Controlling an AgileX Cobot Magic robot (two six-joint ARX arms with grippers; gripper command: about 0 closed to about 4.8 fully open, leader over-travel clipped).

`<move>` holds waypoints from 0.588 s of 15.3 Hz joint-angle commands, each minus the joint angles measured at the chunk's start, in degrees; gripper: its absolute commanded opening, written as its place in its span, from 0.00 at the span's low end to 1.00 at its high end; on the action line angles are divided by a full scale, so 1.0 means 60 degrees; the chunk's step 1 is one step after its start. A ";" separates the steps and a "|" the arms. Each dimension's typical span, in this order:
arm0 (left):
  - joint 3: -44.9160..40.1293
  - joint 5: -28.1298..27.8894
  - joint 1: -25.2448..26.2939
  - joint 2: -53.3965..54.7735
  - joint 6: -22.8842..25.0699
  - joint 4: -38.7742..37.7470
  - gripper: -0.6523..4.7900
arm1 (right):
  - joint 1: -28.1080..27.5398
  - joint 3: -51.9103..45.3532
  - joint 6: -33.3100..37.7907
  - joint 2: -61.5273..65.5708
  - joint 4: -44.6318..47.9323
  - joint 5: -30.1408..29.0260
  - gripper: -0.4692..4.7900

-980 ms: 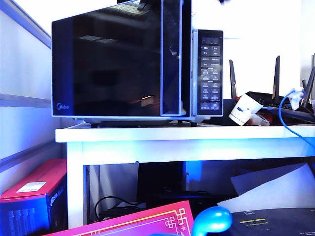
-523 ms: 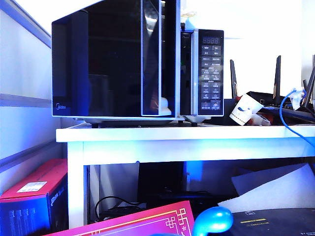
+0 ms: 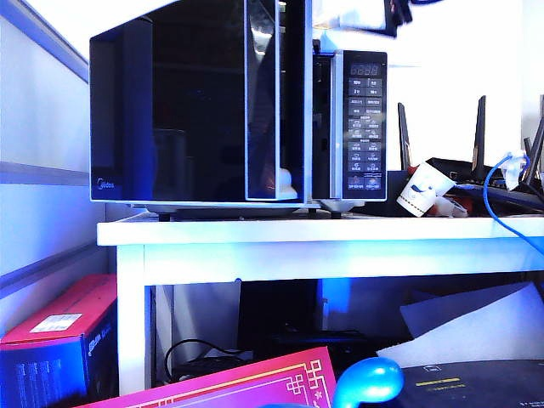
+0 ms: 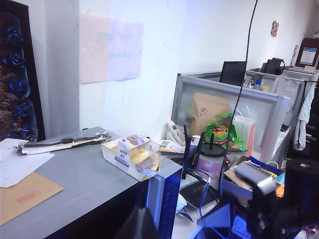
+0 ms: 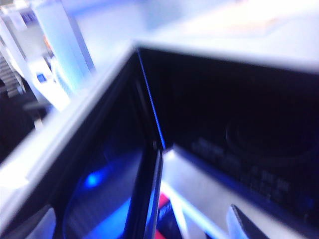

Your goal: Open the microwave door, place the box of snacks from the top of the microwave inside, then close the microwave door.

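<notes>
The black microwave stands on a white table, and its glossy microwave door hangs slightly ajar with a dark gap beside the button panel. On the grey microwave top lies the box of snacks, pale and partly clear; the glare hides it in the exterior view. My left gripper sits near the top's front edge, short of the box, and only one dark finger shows. My right gripper is open, fingers wide apart on either side of the door's free edge. The right arm is above the panel.
Papers and a brown envelope lie on the microwave top, with a dark flat tool behind. A paper cup, a router and a blue cable crowd the table to the right. Boxes sit below.
The door swung from almost closed to slightly ajar, then stayed still. The right arm has come into view above the button panel.
</notes>
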 commanded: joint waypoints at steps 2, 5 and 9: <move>0.0033 0.0029 0.0000 -0.0036 0.0007 0.0080 0.11 | 0.0113 0.0033 -0.0441 -0.0055 -0.0616 -0.0499 0.96; 0.0033 0.0033 0.0000 -0.0036 0.0007 0.0080 0.11 | 0.0674 0.0033 -0.0444 -0.0058 -0.0860 -0.1515 0.96; 0.0033 0.0066 0.0000 -0.0044 0.0004 0.0062 0.11 | 0.0940 0.0036 -0.0124 -0.0102 -0.0841 -0.2218 0.96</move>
